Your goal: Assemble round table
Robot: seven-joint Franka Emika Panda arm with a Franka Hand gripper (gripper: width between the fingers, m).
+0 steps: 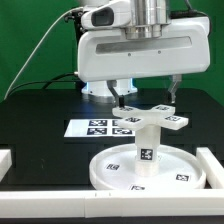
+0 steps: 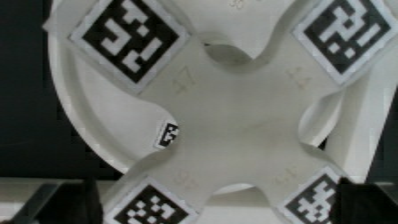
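The round table's large white rimmed disc (image 1: 178,168) lies flat on the black table, with small tags on it. The short thick white leg (image 1: 145,152) stands upright at its middle. A white cross-shaped piece (image 1: 152,120) with tags on its arms sits on top of the leg. My gripper (image 1: 145,100) hangs just above this piece with its fingers spread wide on either side. In the wrist view the cross-shaped piece (image 2: 240,110) fills the picture over the disc (image 2: 80,120). My gripper (image 2: 217,208) is open, and its dark fingertips (image 2: 63,205) flank the piece.
The marker board (image 1: 97,127) lies behind the disc toward the exterior view's left. White border rails run along the right (image 1: 213,165), the front (image 1: 60,200) and the left edge (image 1: 5,160). A green wall stands behind the arm.
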